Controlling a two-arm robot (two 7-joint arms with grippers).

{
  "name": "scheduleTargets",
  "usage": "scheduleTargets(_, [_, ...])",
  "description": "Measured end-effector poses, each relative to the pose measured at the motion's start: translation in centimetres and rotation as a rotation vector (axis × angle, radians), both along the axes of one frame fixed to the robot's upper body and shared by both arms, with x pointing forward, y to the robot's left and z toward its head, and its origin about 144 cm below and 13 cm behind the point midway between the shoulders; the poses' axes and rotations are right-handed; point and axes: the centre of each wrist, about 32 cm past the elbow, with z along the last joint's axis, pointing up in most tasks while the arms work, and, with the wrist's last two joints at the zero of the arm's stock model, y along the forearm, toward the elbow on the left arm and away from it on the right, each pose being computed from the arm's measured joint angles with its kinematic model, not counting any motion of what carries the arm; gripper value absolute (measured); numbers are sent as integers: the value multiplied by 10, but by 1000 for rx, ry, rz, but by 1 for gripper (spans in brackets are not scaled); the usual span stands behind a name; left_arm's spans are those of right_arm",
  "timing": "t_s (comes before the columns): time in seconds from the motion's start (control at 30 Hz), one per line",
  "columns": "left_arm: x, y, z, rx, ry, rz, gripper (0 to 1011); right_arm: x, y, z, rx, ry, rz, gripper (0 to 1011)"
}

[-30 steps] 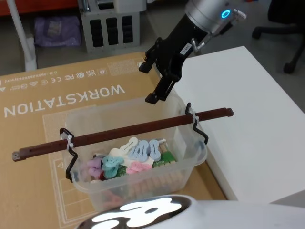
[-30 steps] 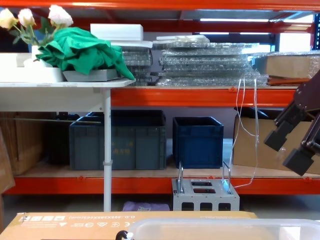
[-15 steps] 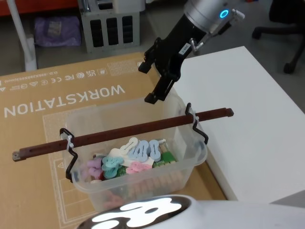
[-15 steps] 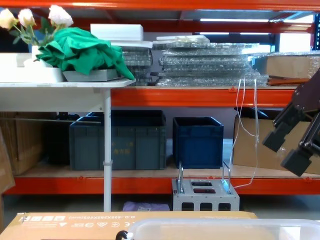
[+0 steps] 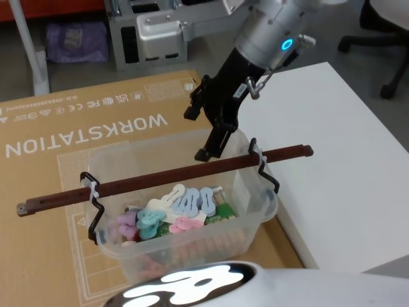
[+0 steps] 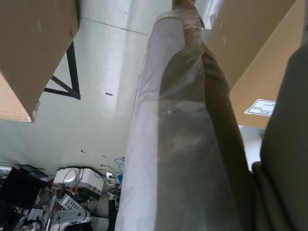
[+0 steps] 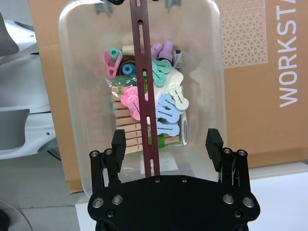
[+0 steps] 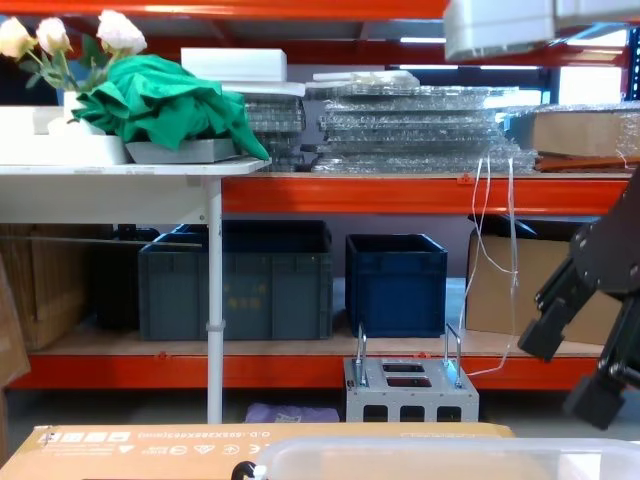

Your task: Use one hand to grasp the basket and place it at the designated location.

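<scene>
The basket (image 5: 250, 199) is a translucent tub holding pastel clips and clothespins. It stands on a cardboard sheet printed WORKSTATION. Its reddish-brown handle bar (image 5: 160, 176) crosses the rim, tied on with white zip ties. My right gripper (image 5: 198, 134) hangs open just above the bar, over the tub's far right part. In the right wrist view the right gripper (image 7: 166, 142) has the handle bar (image 7: 144, 86) running between its two spread fingers, touching neither, with the basket (image 7: 215, 77) below. In the chest view the right gripper (image 8: 570, 368) hovers above the basket rim (image 8: 430, 450). My left arm is parked, its camera facing floor and cardboard boxes.
The cardboard sheet (image 5: 70, 134) lies under the basket. A white table (image 5: 339, 147) borders it on the right. A grey metal rack (image 5: 150, 32) stands behind. Dark blue crates (image 8: 395, 285) sit on the low shelf across the room.
My right gripper has come down and slightly toward the basket, from well above the far rim to just over the handle bar. The basket has not moved.
</scene>
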Motion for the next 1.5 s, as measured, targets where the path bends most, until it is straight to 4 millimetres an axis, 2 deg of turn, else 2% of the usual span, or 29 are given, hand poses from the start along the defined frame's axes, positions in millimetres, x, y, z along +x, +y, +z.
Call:
scheduleTargets(0.83, [0, 0, 0, 0, 0, 0, 0, -2, 22, -30, -88, 10, 28, 1000])
scheduleTargets(1.5, [0, 0, 0, 0, 0, 0, 0, -2, 31, -43, -130, 15, 35, 1000])
